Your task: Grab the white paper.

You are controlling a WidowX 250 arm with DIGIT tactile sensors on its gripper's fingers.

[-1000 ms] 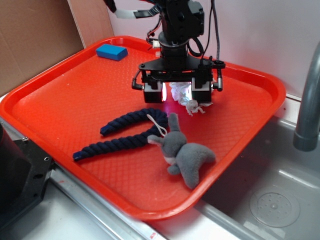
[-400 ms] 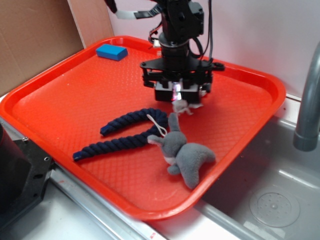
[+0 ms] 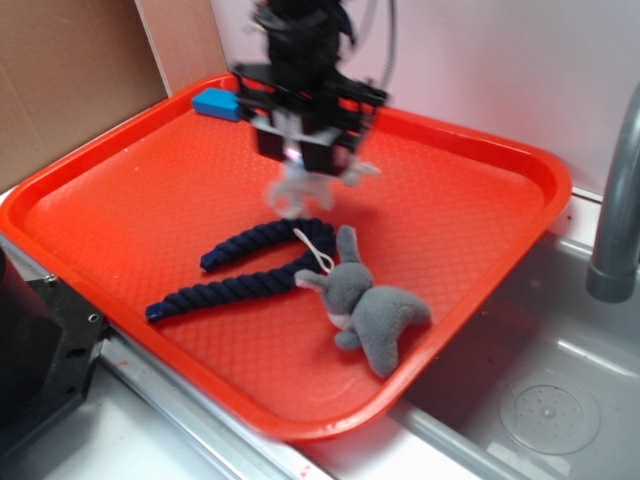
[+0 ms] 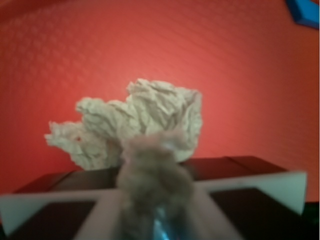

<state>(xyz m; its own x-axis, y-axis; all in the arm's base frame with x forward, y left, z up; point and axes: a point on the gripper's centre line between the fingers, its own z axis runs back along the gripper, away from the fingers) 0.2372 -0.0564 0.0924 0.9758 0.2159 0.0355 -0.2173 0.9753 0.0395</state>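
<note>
Your gripper point(image 3: 305, 150) points straight down above the red tray point(image 3: 120, 190), its jaws clamped on the white paper point(image 3: 300, 185). The paper hangs clear of the tray, above the blue rope point(image 3: 240, 270).

I read this as a mock kitchen sink station: a red tray point(image 3: 480, 270) overhangs a grey sink basin point(image 3: 540, 400), grey faucet pipe point(image 3: 615, 200) right of the tray, cardboard panel point(image 3: 70, 80) probably screening its left side.

Carrier: red tray point(image 3: 120, 200), mid-frame.
Upper left: blue block point(image 3: 215, 103).
Centre: dark blue rope point(image 3: 240, 265), white string point(image 3: 318, 250).
Lower right: grey plush point(image 3: 370, 305).
</note>
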